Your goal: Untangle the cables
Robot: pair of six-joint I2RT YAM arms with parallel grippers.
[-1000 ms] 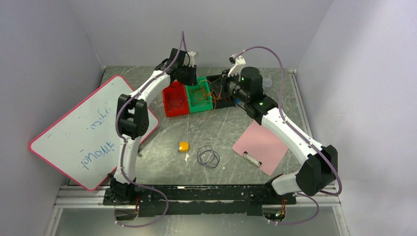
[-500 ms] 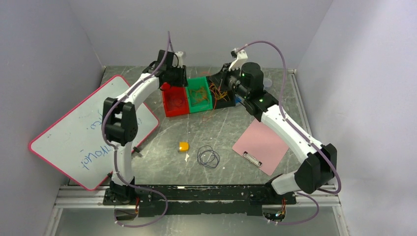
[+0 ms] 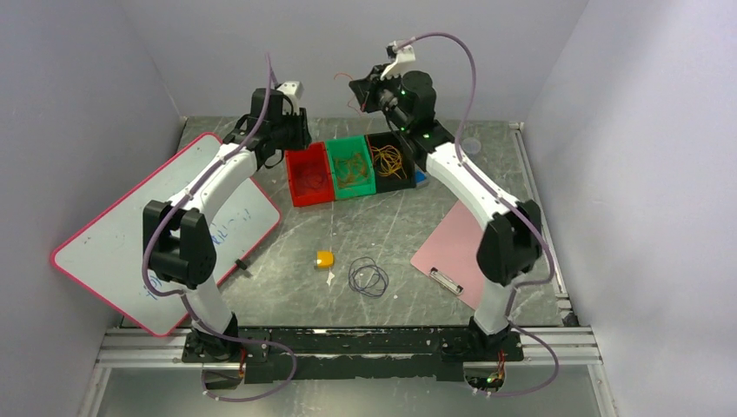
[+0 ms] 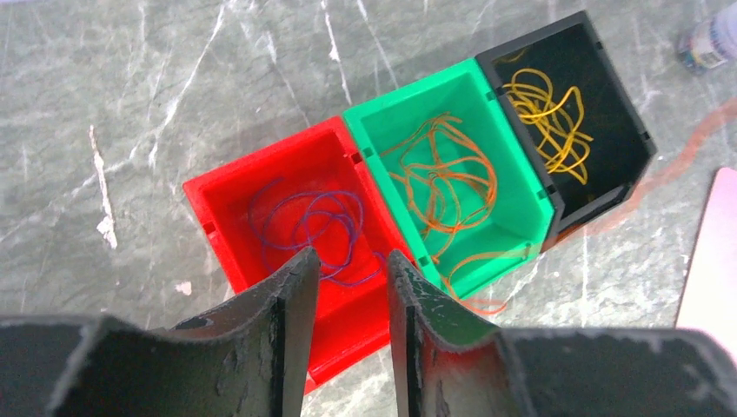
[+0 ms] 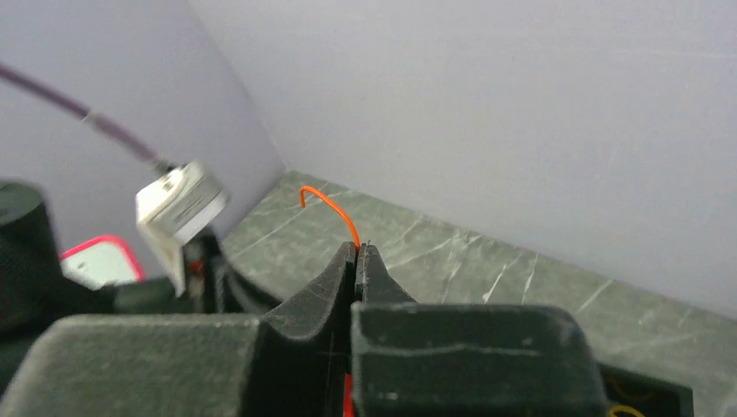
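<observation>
At the far end of the grey stone table (image 3: 287,234), from above, the right gripper (image 3: 363,94) hangs high before the back wall. It has risen from above the black plastic bin (image 3: 395,184) where it hung 1 second ago, and a thin orange wire (image 3: 349,80) curls from it. The left gripper (image 3: 294,146) has pulled back from over the green plastic bin (image 3: 355,193) to the red plastic bin (image 3: 311,200). A dark loose cable loop (image 3: 368,278) lies unmoved mid-table.

From the left wrist, its 2 fingers stand parted with nothing between them. Below, purple wire loops (image 4: 304,217) lie in the red bin, orange wire loops (image 4: 439,178) in the green, yellow wire loops (image 4: 543,109) in the black.

From the right wrist, the fingers pinch the thin orange wire, which arcs up from the tips.
</observation>
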